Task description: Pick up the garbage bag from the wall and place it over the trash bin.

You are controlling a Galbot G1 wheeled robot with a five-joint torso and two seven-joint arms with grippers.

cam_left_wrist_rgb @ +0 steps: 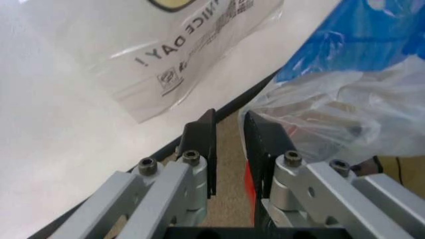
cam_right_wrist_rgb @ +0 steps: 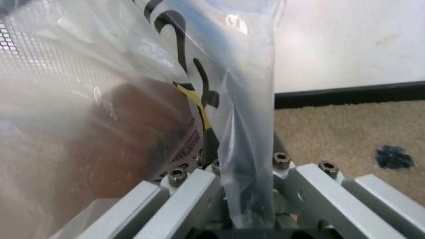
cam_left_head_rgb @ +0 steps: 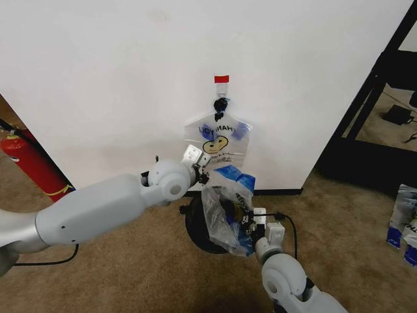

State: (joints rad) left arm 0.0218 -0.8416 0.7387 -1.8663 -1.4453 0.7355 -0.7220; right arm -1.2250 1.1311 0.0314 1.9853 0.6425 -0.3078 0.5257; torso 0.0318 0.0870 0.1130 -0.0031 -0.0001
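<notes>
While a twin bag (cam_left_head_rgb: pixel 217 138) with mirrored lettering hangs from the black hook (cam_left_head_rgb: pixel 220 104) on the wall (cam_left_head_rgb: pixel 117 78) below a red tape strip (cam_left_head_rgb: pixel 221 79), the garbage bag (cam_left_head_rgb: pixel 227 212) sits crumpled over the trash bin (cam_left_head_rgb: pixel 199 228) on the carpet near the baseboard. The right claw (cam_left_head_rgb: pixel 251 218) is clamped on a fold of its plastic. The left claw (cam_left_head_rgb: pixel 203 171) hovers just beside the bag's top, its jaws a narrow gap apart and holding nothing. A red fire extinguisher (cam_left_head_rgb: pixel 29 163) stands at the wall's left.
</notes>
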